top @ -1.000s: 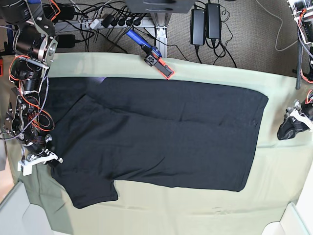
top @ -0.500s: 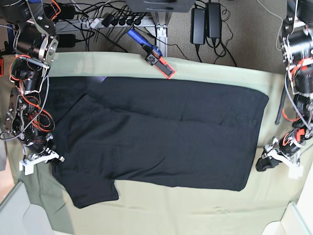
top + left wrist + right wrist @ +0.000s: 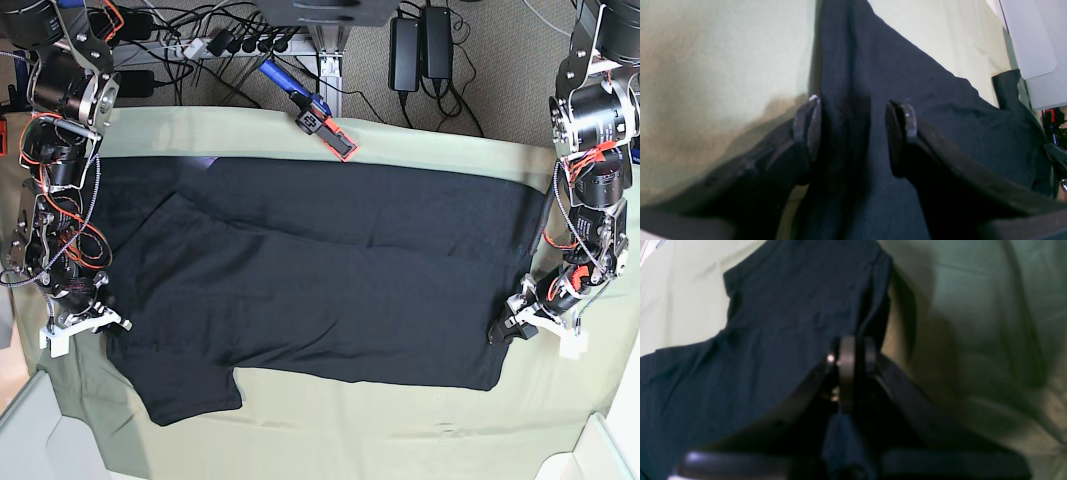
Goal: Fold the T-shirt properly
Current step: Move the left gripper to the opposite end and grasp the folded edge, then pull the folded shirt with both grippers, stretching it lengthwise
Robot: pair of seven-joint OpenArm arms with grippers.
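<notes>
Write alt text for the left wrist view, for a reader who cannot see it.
The left gripper stands open, its two dark fingers straddling an edge of the black T-shirt, which lies on a pale green cloth.

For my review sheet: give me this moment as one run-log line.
stage: gripping shirt edges | T-shirt: flat on green cloth | right gripper: shut on shirt edge | left gripper: open, straddling hem

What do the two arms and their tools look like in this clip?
Both arms are bare black and silver metal segments with round joint housings, wrapped in loose red, orange and black cables. The left tool and right tool have dark, flat, rounded fingers on white bracket mounts.
</notes>
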